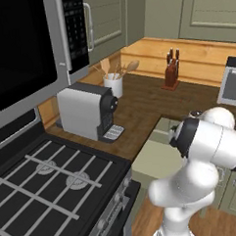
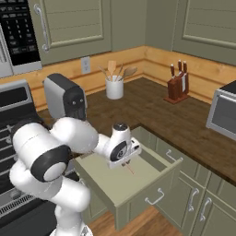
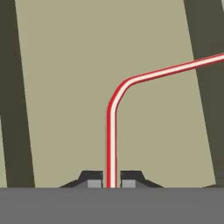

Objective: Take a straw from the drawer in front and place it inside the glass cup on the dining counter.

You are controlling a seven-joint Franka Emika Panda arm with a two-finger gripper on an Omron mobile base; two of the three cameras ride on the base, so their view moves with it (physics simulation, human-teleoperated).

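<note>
The sage-green drawer stands pulled out below the worktop, and its pale beige inside is bare. My gripper hangs low over the drawer's middle, pointing down into it. In the hand view the gripper is shut on the straw, a thin red-and-white stick that runs up from between the fingertips and bends off to the right. In the right base view the straw is a short thin line just under the hand. The glass cup and the dining counter are out of view.
On the dark wood worktop stand a coffee machine, a white utensil holder and a knife block. A stove lies to the left under a microwave. A toaster oven sits at the right.
</note>
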